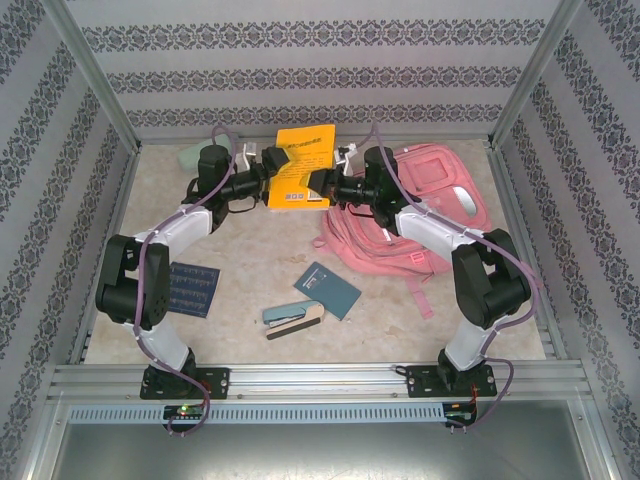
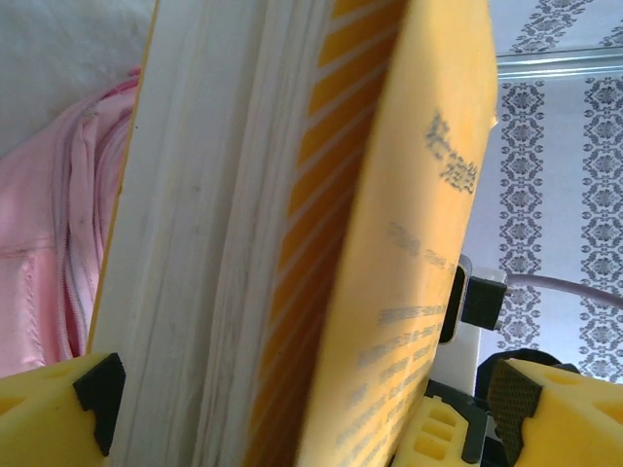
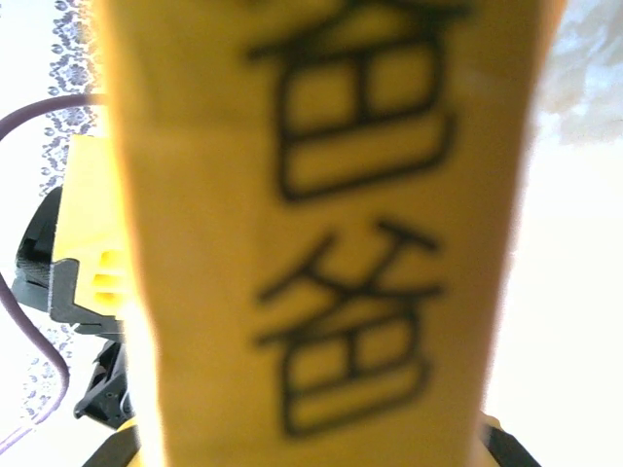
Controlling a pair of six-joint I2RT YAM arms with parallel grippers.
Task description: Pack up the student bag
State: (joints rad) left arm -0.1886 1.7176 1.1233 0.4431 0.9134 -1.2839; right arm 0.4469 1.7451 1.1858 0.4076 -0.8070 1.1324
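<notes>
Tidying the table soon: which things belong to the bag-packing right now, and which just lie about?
In the job: student bag, yellow book, right gripper gripping it, left gripper open around it.
Lying about: blue notebook, stapler, dark gridded card, pale green item.

— What's the book [image 1: 303, 165] made of?
— A smooth yellow cover with a slight sheen, and matt white paper pages.
— And the student bag [image 1: 430, 200]?
— Soft pink cloth, matt, with stitched seams.
— The table [image 1: 250, 250]?
— Mottled beige, matt, stone-like. The rail [image 1: 320, 380] is brushed metal. The left pincer [image 2: 304, 413] is yellow plastic with textured black pads [image 2: 513, 394].
</notes>
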